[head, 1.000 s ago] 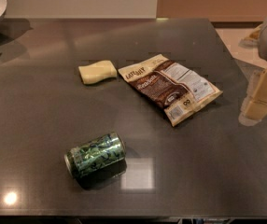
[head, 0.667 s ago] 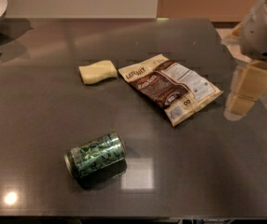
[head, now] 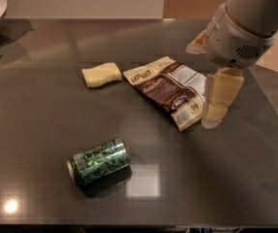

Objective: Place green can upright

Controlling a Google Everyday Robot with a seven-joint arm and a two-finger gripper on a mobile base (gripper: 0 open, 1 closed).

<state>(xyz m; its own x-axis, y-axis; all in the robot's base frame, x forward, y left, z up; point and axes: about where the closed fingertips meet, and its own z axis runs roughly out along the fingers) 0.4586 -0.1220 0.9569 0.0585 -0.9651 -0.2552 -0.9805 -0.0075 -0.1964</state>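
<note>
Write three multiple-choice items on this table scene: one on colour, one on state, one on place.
1. The can is: A) green B) red C) blue.
2. The can: A) stands upright B) is crushed flat C) lies on its side.
3. The gripper is: A) over the can B) at the bag's right edge C) out of view.

Answers:
1 A: its body is green with a dark pattern.
2 C: its round side rests on the table.
3 B: it hangs just right of the bag, well apart from the can.
</note>
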